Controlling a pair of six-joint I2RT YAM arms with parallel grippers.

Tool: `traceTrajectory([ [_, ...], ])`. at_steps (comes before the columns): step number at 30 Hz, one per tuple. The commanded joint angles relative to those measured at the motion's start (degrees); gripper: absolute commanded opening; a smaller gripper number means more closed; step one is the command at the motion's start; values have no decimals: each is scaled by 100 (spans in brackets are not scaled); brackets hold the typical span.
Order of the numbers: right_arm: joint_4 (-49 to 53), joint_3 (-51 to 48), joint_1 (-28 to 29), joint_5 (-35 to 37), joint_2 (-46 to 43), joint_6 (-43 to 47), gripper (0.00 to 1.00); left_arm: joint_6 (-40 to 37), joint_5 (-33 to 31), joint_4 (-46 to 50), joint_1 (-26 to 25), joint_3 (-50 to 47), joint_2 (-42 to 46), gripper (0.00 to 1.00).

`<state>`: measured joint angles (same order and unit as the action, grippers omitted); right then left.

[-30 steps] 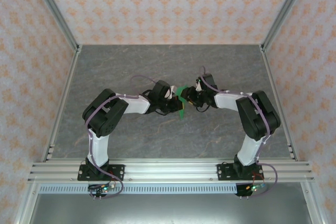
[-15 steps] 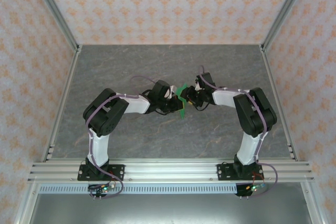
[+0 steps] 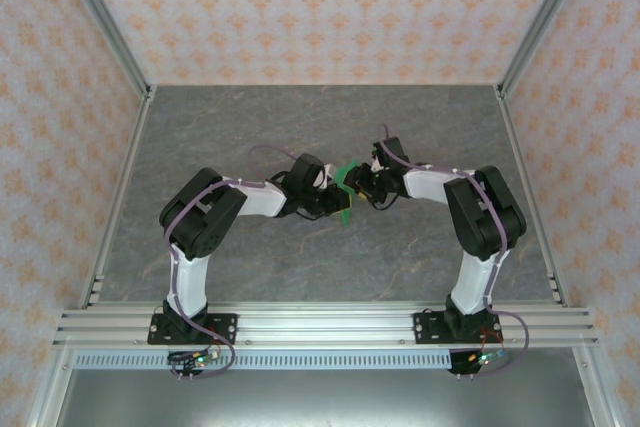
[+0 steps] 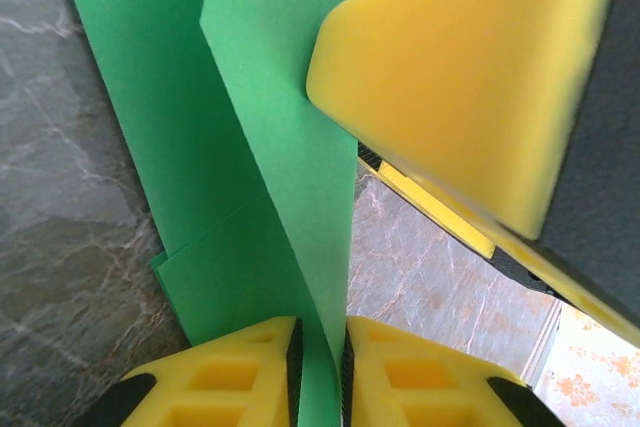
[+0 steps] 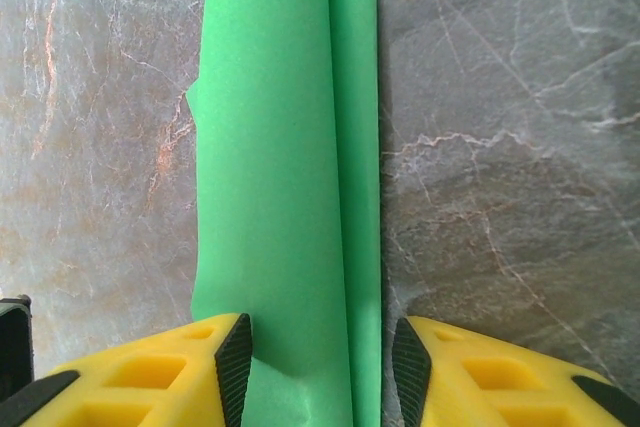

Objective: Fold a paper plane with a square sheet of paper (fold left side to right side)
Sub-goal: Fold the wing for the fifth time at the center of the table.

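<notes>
Leftward by a shade has swung the right arm (image 3: 482, 215) over the past second, its elbow now nearer the middle of the table (image 3: 300, 127), where both grippers meet over a strip of green paper (image 3: 347, 211).

Left gripper (image 4: 320, 372): jaws a narrow slit apart, with a raised flap of the paper standing upright in the gap; whether the pads press on it cannot be told.

Right gripper (image 5: 322, 372): jaws spread wide, straddling the paper from the opposite side, one finger overlapping the paper's edge and the other just beside the opposite edge, over bare table. Seen from the left wrist, one broad yellow finger (image 4: 450, 77) of the right gripper lies against the upright flap from the side.

The paper is bright green and folded lengthwise into a long, narrow band: a flat lower layer on the grey marbled table, with a stepped edge where layers overlap, and the creased flap rising from it.

From above, its long axis runs far to near between the two grippers, with a slim end reaching toward the arms' bases. The far end is hidden under the grippers, so which end is the nose cannot be told.
</notes>
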<state>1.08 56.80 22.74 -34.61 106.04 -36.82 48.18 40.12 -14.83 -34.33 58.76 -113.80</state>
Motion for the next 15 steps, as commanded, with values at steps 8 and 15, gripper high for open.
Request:
traceTrajectory([
  [8, 471, -11, 15, 358, 325, 78, 47, -160, -4, 213, 107, -137, 402, 32],
  [15, 452, -6, 12, 358, 317, 102, 46, -368, -65, 708, 524, -446, 1110, 40],
])
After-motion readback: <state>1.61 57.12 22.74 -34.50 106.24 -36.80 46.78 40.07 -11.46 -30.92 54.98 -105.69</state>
